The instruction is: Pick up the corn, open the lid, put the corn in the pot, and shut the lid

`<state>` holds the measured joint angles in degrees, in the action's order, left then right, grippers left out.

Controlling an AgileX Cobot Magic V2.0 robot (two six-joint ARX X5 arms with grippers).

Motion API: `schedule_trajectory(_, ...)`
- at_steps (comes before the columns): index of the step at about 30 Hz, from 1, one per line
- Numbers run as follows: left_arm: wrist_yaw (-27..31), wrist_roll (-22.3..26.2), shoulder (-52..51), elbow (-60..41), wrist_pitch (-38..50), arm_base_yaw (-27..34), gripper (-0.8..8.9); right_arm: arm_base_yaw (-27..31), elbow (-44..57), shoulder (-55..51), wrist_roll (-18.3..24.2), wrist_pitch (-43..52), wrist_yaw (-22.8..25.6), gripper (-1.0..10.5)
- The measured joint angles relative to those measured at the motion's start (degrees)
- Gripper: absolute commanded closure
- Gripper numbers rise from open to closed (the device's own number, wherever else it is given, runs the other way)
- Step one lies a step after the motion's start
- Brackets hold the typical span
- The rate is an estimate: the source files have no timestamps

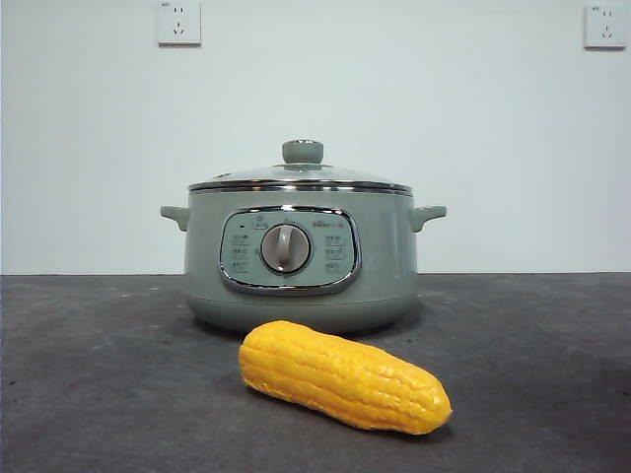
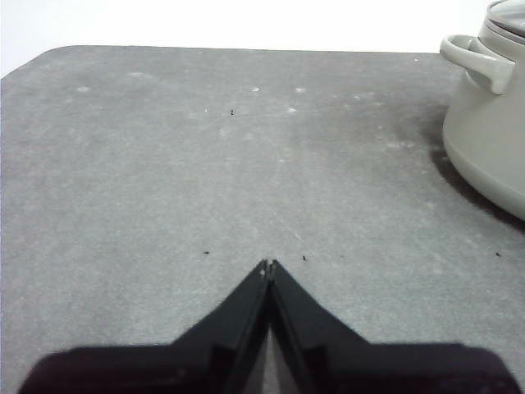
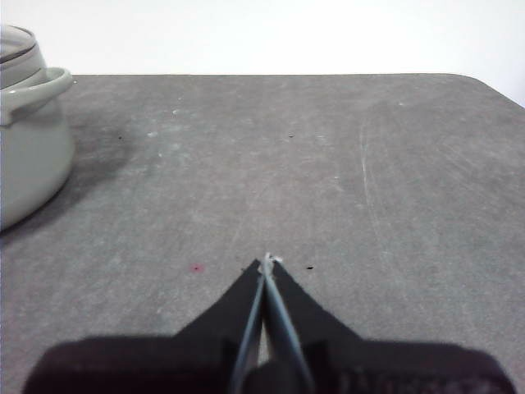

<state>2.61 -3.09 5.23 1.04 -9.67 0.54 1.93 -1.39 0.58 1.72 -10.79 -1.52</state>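
The yellow-orange corn [image 1: 340, 376] lies on the dark table in front of the pot [image 1: 302, 256], its tapered end toward the right. The sage-green pot stands mid-table with the glass lid [image 1: 301, 177] seated on it, green knob [image 1: 303, 151] on top. One side of the pot [image 2: 488, 123] shows in the left wrist view, the other side [image 3: 29, 139] in the right wrist view. My left gripper [image 2: 268, 264] is shut and holds nothing, hovering over bare table away from the pot. My right gripper [image 3: 267, 261] is likewise shut on nothing. Neither gripper appears in the front view.
The grey table top [image 1: 532, 345] spreads to both sides of the pot. Two wall sockets [image 1: 178, 22] sit high on the white wall behind. The table's far edge [image 2: 246, 49] shows in both wrist views.
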Motion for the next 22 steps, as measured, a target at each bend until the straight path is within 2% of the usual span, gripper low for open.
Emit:
schedule_trajectory(11, -0.26, -3.30, 0.00, 0.00, 0.77, 0.00, 8.15, 0.00, 0.00, 0.00, -0.81, 0.02, -1.55, 9.5)
schedule_trajectory(14, -1.22, -3.65, 0.20, 0.00, -0.11, 0.00, 8.15, 0.00, 0.00, 0.00, -4.48, 0.11, -2.67, 9.5)
schedule_trajectory(18, -1.33, -3.91, 0.90, 0.20, -0.76, 0.00, 8.16, 0.00, -0.09, 0.00, -12.55, -0.22, -3.69, 9.6)
schedule_trajectory(22, -2.69, -4.07, 2.78, 4.55, -6.56, 0.00, 8.16, 0.00, -2.56, 0.04, -18.99, -6.10, -7.30, 9.6)
